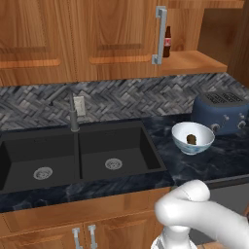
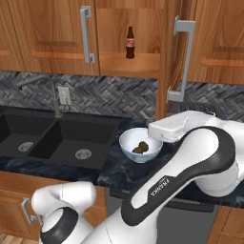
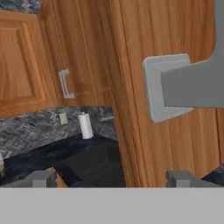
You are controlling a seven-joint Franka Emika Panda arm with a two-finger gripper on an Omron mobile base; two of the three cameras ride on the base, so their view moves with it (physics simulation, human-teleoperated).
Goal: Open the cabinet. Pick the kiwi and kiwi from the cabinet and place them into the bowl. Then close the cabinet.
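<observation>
The cabinet [image 2: 128, 62] has its left door [image 1: 116, 39] shut and its right door [image 2: 167, 57] swung out towards me. Only a bare shelf [image 1: 192, 62] and a cola bottle show inside. The pale bowl [image 2: 127, 141] sits on the dark counter below, and two kiwis [image 2: 140, 147] lie in it; one kiwi [image 1: 191, 139] shows from the left. My gripper [image 3: 113, 179] is open and holds nothing. It faces the open door's wooden face [image 3: 175, 140], just below the lower end of its silver handle [image 3: 168, 87], and my hand hovers to the right of the bowl.
A cola bottle [image 2: 129, 43] stands on the cabinet shelf. A blue toaster [image 1: 221, 112] is right of the bowl. A double black sink [image 1: 78, 155] with a faucet [image 1: 73, 114] lies to the left. A paper towel roll [image 3: 85, 126] stands on the far counter.
</observation>
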